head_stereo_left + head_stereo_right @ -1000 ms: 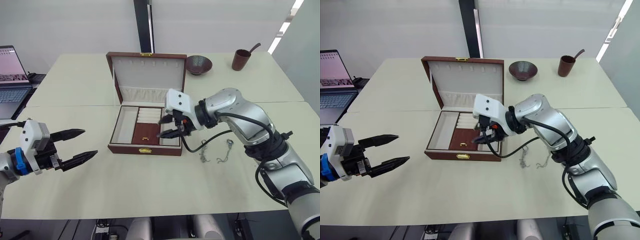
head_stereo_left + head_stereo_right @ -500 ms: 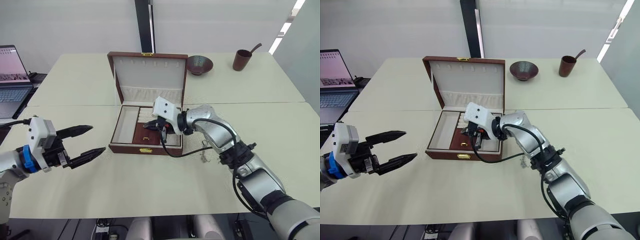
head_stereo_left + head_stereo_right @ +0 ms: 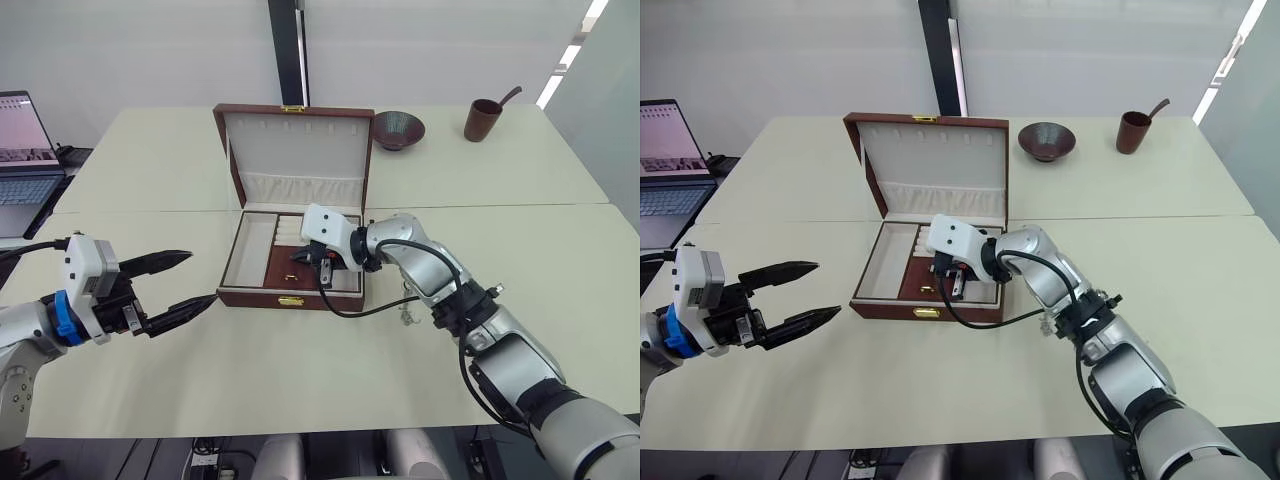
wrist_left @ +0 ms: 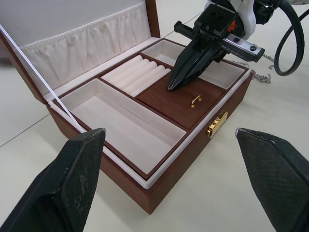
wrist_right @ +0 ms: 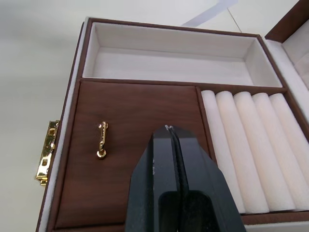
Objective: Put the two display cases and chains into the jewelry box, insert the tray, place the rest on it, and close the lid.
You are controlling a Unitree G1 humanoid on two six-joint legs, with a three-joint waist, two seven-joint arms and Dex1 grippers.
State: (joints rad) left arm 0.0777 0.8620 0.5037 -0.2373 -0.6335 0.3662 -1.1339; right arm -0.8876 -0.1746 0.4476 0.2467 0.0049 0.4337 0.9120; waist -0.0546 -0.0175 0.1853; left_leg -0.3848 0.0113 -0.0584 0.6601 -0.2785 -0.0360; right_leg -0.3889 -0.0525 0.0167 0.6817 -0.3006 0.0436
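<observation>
Over tray (image 4: 145,104) brown panel: right gripper (image 5: 168,129) jaws closed, empty; left gripper (image 3: 190,280) jaws open.

jewelry box (image 3: 290,297): reddish-brown wood grain, gold front clasp, open at table centre.
lid (image 3: 295,150): upright at the far side, cream lining, gathered pocket.
tray (image 4: 159,94): seated inside the box; cream compartments, ring rolls, brown panel with gold pull.
chains (image 3: 407,314): thin, silvery, on the table just right of the box.
</observation>
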